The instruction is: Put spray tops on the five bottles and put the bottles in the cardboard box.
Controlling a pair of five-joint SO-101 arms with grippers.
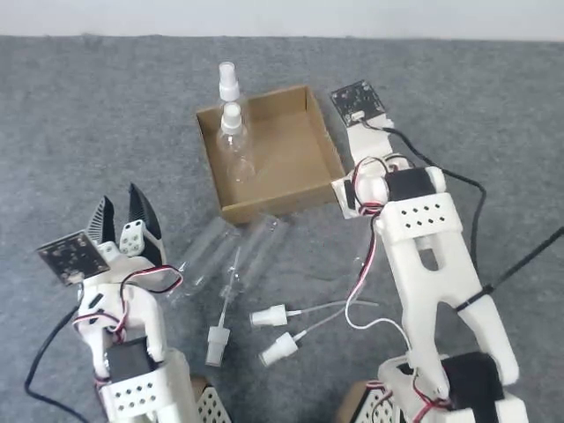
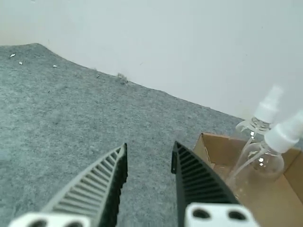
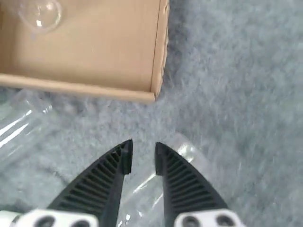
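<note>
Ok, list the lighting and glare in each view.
High view: soft even light, faint glints on the lying bottles. Left wrist view: bright highlights on the standing bottles in the cardboard box. Right wrist view: white streaks on a clear bottle beside the box.

the right gripper hid much of a clear bottle beneath it; the cardboard box ran off the edge.

I see the open cardboard box on the grey table. Two clear bottles stand upright in its far left corner, the front bottle close against the rear bottle, both wearing white spray tops. Three topless bottles lie side by side just before the box. In front of them lie three loose spray tops, dip tubes attached.
</note>
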